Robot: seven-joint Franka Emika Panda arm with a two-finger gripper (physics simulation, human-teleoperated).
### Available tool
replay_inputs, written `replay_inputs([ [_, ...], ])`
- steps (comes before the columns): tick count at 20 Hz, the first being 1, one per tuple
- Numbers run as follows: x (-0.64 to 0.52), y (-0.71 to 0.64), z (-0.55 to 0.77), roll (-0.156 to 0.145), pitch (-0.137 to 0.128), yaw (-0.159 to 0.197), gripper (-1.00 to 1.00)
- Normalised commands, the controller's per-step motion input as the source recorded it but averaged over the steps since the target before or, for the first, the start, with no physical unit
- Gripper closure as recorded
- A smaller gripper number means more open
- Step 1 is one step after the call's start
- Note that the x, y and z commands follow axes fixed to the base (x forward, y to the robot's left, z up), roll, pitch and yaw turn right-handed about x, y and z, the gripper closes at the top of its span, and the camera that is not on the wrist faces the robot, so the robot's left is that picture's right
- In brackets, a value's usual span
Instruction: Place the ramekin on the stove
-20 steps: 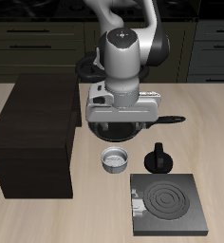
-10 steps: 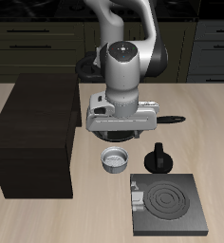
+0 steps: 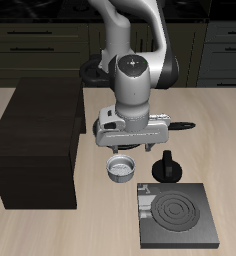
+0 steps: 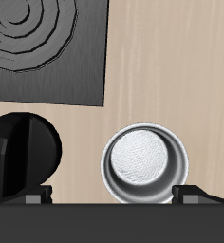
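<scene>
The ramekin [image 3: 121,169] is a small grey-white cup standing on the table between the wooden box and the small black pot. It also shows in the wrist view [image 4: 145,164], with its pale inside visible. The stove [image 3: 177,213] is a flat dark plate with ring marks near the table's front edge, empty; it shows in the wrist view too [image 4: 47,47]. My gripper [image 3: 123,152] hangs just above the ramekin, open and empty. In the wrist view the gripper [image 4: 114,196] has its fingertips [image 4: 195,195] spread wide, the left one by the black pot, the right one over the ramekin's right rim.
A small black knobbed pot [image 3: 167,166] stands close beside the ramekin and behind the stove; it also shows in the wrist view [image 4: 24,152]. A big dark wooden box [image 3: 35,140] stands on the other side. A black frying pan's handle [image 3: 180,126] sticks out behind my arm.
My gripper has come down and a little toward the table's front edge, closer to the ramekin. The ramekin, pot and stove have not moved.
</scene>
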Motion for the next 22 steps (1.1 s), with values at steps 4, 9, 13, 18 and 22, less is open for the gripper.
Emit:
replay_inputs([
  [4, 0.04, -0.01, -0.18, -0.001, 0.02, 0.008, -1.0],
  [9, 0.05, -0.02, -0.19, -0.002, 0.022, -0.005, -1.0],
  [13, 0.04, 0.03, -0.25, 0.006, 0.036, -0.015, -1.0],
  [18, 0.02, 0.06, -0.22, 0.02, 0.035, -0.013, -1.0],
  [22, 0.03, -0.01, -0.29, 0.004, 0.073, -0.028, 1.0],
])
